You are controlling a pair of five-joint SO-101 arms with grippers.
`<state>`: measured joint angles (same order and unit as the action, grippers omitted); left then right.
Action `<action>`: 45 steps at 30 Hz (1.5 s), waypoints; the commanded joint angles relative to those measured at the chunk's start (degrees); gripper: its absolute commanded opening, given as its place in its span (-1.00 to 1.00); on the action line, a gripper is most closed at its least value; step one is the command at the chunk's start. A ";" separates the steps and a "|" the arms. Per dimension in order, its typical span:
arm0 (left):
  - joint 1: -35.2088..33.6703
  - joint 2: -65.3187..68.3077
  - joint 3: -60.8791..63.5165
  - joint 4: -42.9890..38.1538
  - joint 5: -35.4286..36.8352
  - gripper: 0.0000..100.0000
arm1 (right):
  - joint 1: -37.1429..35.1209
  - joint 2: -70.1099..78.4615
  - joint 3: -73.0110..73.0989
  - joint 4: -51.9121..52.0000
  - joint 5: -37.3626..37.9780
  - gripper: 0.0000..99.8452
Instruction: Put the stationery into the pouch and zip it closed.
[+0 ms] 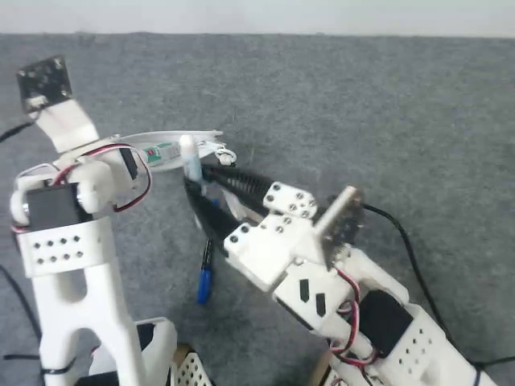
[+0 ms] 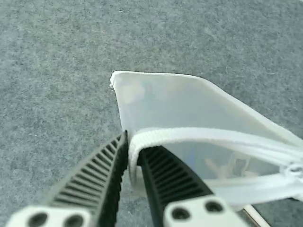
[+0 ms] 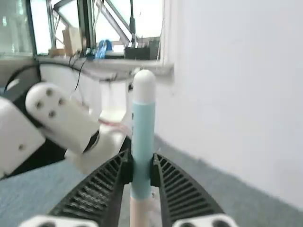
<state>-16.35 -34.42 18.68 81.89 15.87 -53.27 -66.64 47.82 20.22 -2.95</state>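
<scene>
Left gripper (image 2: 131, 142) is pinched tight on the zipper rim of the pouch (image 2: 180, 104), probably to hold the mouth open and steady. Right gripper (image 3: 141, 158) clamps a pale-blue marker (image 3: 143, 127) upright between its fingers, close by the pouch mouth, likely for insertion. A blue pen (image 1: 205, 277) lies untouched beneath the right gripper.

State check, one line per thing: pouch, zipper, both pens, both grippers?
pouch: held at its zipper edge, mouth open
zipper: unzipped
light blue pen: held upright, white cap up
dark blue pen: lying loose on the table, outside the pouch
left gripper: shut on the pouch
right gripper: shut on the light blue pen
</scene>
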 commanded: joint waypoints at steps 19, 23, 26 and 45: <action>0.26 0.09 0.48 -1.41 0.26 -0.98 | 6.99 22.29 7.12 -49.89 3.34 -0.99; 0.18 0.09 0.48 -1.41 0.26 -0.98 | 7.08 27.38 7.12 -51.82 3.34 -0.99; 0.26 0.09 0.48 -1.41 0.26 -0.98 | 7.16 31.78 7.12 -54.37 5.36 -0.99; 0.35 0.35 0.48 -1.41 0.26 -0.98 | 5.32 43.47 15.21 -62.02 20.57 -0.85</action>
<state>-16.00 -34.68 19.30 81.89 15.87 -47.12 -22.86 62.33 -40.79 16.57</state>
